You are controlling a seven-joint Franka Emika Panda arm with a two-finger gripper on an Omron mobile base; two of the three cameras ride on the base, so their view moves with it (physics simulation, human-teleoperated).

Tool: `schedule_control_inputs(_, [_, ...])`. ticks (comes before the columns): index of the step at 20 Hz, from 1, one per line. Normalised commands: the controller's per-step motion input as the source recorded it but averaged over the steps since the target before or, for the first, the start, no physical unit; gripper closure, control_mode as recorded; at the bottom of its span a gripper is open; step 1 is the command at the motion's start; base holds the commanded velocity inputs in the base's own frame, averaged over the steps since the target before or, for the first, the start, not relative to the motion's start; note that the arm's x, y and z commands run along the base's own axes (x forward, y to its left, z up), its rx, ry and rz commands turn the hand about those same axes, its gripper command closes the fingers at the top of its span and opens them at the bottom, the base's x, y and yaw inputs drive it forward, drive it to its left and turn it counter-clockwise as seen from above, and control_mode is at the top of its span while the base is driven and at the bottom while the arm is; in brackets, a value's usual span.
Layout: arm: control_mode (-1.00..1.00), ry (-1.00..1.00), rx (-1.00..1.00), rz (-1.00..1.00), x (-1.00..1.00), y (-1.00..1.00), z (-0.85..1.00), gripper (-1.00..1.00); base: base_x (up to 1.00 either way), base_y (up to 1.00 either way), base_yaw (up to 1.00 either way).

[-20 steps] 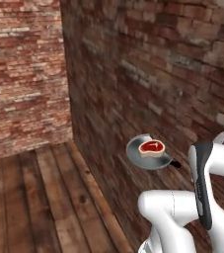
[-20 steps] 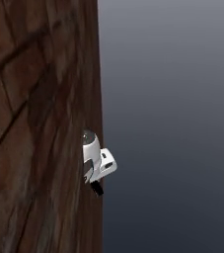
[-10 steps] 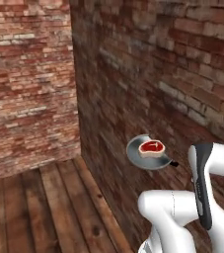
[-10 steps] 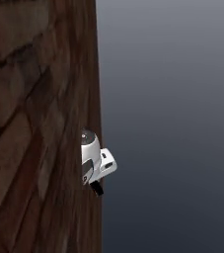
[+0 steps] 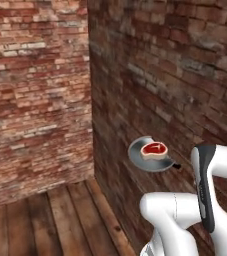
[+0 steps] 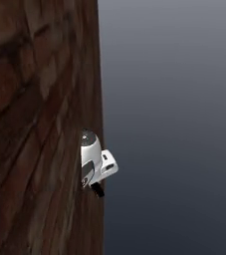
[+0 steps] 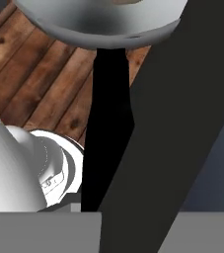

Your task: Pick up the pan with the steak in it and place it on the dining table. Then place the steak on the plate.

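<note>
Gripper (image 7: 91, 210) is clamped shut on the black handle of the pan (image 5: 150, 155), which rides level beside the brick wall (image 5: 175, 75) with the steak (image 5: 154, 149) inside, while the wall corner has slid rightward across the view, suggesting the base is turning toward the dining table.

We note two red brick walls (image 5: 40, 90) meeting at a corner, upper centre of the left base view. Brown wood plank floor (image 5: 50, 220) at lower left. Flat, even light.
</note>
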Motion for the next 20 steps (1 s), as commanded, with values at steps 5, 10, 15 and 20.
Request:
schedule_control_inputs(5, [1.0, 0.0, 0.0, 0.0, 0.0, 0.0, 0.0, 1.0, 0.44, 0.0, 0.34])
schedule_control_inputs(10, [1.0, 0.0, 0.0, 0.0, 0.0, 0.0, 0.0, 1.0, 0.12, 0.0, 0.42])
schedule_control_inputs(15, [1.0, 0.0, 0.0, 0.0, 0.0, 0.0, 0.0, 1.0, 0.0, 0.0, 0.48])
schedule_control_inputs(20, [1.0, 0.0, 0.0, 0.0, 0.0, 0.0, 0.0, 1.0, 0.0, 0.0, 0.5])
